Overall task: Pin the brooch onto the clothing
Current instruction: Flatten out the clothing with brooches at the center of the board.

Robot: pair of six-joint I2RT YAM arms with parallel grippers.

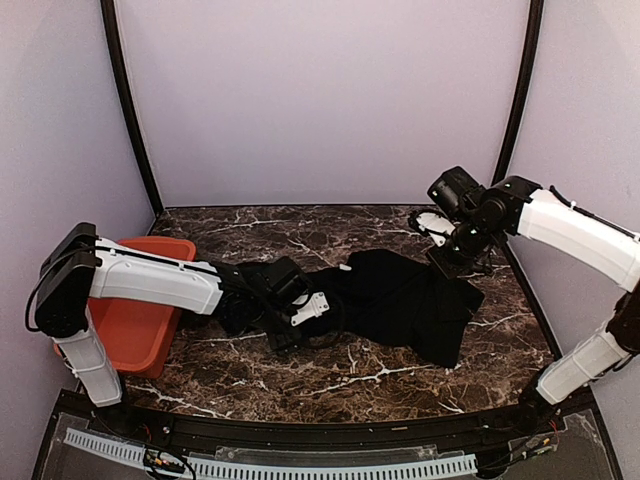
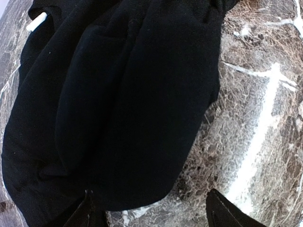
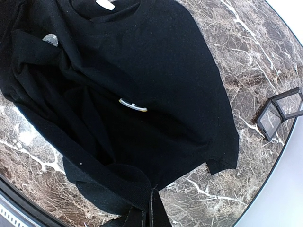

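Observation:
The clothing (image 1: 400, 300), a black T-shirt, lies crumpled on the marble table (image 1: 330, 380). In the right wrist view the clothing (image 3: 142, 61) spreads out with its neck at the top. A small pale curved sliver (image 3: 132, 105) shows in a fold on the chest. I cannot tell whether it is the brooch. My right gripper (image 3: 154, 215) is shut on a bunched edge of the shirt, at its far right corner (image 1: 452, 258). My left gripper (image 2: 156, 215) stands open at the shirt's left end (image 1: 300, 318), with the fabric edge (image 2: 142, 198) lying between its fingers.
A red bin (image 1: 140, 320) sits at the left beside the left arm. A small open dark box (image 3: 279, 111) rests near the table edge in the right wrist view. A white label (image 3: 105, 4) marks the shirt's neck.

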